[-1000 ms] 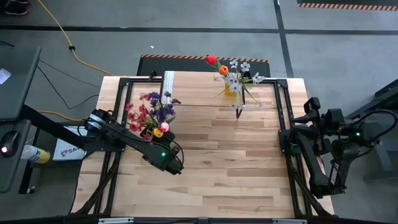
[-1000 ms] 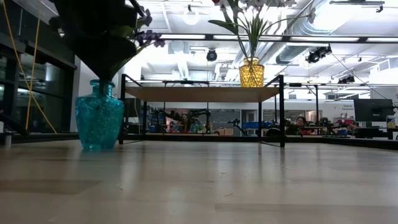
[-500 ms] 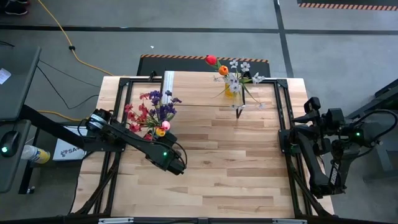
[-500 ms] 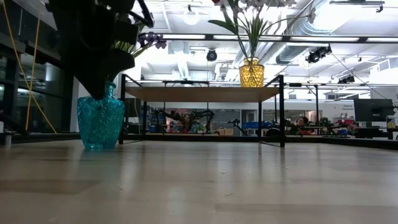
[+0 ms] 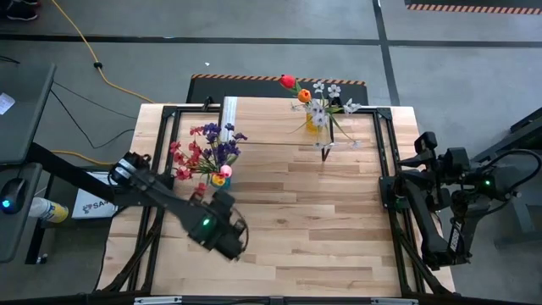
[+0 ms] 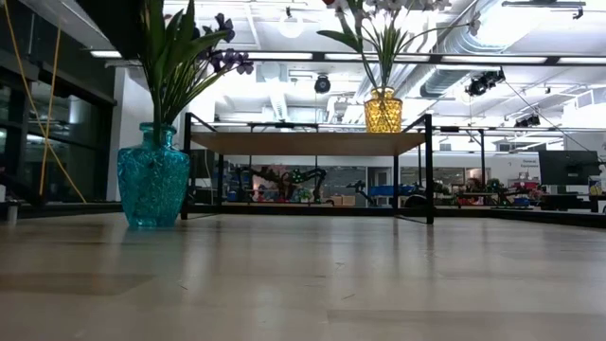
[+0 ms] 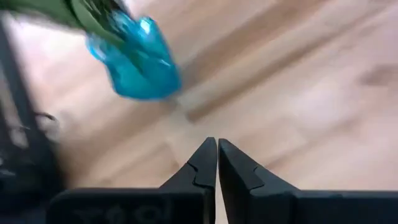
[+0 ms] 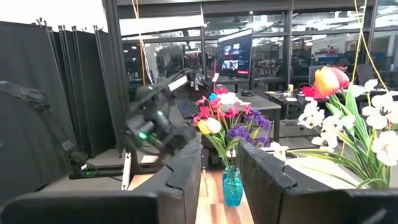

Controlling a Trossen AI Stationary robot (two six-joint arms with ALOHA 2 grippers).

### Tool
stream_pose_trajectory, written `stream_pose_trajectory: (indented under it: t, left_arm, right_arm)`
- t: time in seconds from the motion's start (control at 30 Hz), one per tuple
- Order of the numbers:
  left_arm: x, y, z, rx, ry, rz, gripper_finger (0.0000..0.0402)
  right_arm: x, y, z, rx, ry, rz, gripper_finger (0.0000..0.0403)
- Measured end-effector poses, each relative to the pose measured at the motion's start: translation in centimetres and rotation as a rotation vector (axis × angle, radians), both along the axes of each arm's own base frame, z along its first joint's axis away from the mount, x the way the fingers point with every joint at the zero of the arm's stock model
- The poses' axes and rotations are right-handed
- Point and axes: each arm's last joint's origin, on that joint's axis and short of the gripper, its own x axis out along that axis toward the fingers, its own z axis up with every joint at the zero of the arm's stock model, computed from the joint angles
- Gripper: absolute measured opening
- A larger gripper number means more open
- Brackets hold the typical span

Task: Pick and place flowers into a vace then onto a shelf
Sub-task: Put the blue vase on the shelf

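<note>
1. Table [image 5: 339, 237]: plank top; shelf [image 5: 279, 127] at far edge.
2. Shelf: carries yellow vase [image 6: 383, 110] w/ red, orange, white flowers [image 5: 315, 100].
3. Blue vase [image 6: 151, 186]: on tabletop near shelf's white-strip end, w/ purple, red, pink blooms [image 5: 206, 151].
4. Left gripper [image 7: 217, 163]: fingers closed, empty, above bare tabletop near blue vase.
5. Right gripper [image 8: 217, 171]: at table's right edge, fingers parted, empty.

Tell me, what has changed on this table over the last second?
The left gripper has pulled back from the blue vase toward the table's front edge, shut and holding nothing. The vase of purple, red and pink flowers stays on the table; the yellow vase stays on the shelf. The right gripper waits at the right edge.
</note>
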Motion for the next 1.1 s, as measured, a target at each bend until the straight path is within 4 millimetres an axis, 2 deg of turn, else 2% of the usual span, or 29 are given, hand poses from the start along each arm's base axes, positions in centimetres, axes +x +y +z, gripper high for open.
stream_pose_trajectory:
  t: [0.17,0.33,0.43,0.67,0.93,1.1]
  left_arm:
    - [-2.3,-3.7,0.9,-0.069,-0.160,0.094,0.0048]
    - [-5.1,-6.0,-0.8,-0.029,-0.348,0.224,0.0048]
    - [-5.7,-6.5,-1.8,-0.023,-0.429,0.258,0.0048]
    - [-4.9,-6.6,-2.3,-0.058,-0.492,0.266,0.0049]
    - [-4.6,-6.3,-2.4,-0.038,-0.443,0.212,0.0050]
    - [-4.7,-6.4,-2.5,-0.058,-0.415,0.223,0.0076]
  right_arm:
    - [0.0,0.0,0.0,-0.014,-0.002,-0.001,0.0099]
    - [-0.1,0.0,0.0,-0.013,-0.004,0.015,0.0099]
    - [-0.2,0.0,0.0,-0.011,-0.006,0.022,0.0099]
    - [-0.3,0.0,0.1,-0.011,-0.011,0.029,0.0099]
    - [-0.3,0.1,0.0,-0.002,-0.007,0.037,0.0099]
    - [-0.3,0.1,0.0,-0.002,-0.007,0.038,0.0099]
